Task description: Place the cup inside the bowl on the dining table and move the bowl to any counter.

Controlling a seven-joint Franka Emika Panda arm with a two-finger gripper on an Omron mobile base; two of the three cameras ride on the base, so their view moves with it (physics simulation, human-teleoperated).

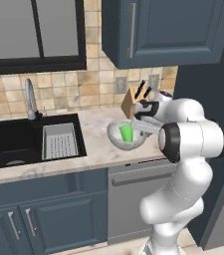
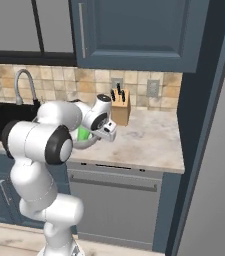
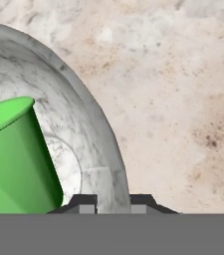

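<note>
The grey-white speckled bowl (image 1: 115, 140) hangs low over the counter (image 1: 96, 149), near its front edge; I cannot tell whether it touches the stone. The green cup (image 1: 126, 133) stands inside it, leaning toward the wall. My gripper (image 1: 142, 128) is shut on the bowl's right rim. In the hand view the rim (image 3: 108, 164) runs down between the two fingertips of the gripper (image 3: 113, 200), with the cup (image 3: 16, 159) at the left inside the bowl. From the right, the cup (image 2: 84, 134) and a strip of the bowl (image 2: 85, 145) peek out behind my arm. The dining table is out of view.
A knife block (image 1: 133, 101) stands against the tiled wall just behind the bowl. A black sink (image 1: 14, 142) with a drain tray (image 1: 60, 141) and a faucet (image 1: 30, 98) lies to the left. A tall dark panel (image 1: 208, 84) bounds the counter on the right, under blue upper cabinets (image 1: 163, 30).
</note>
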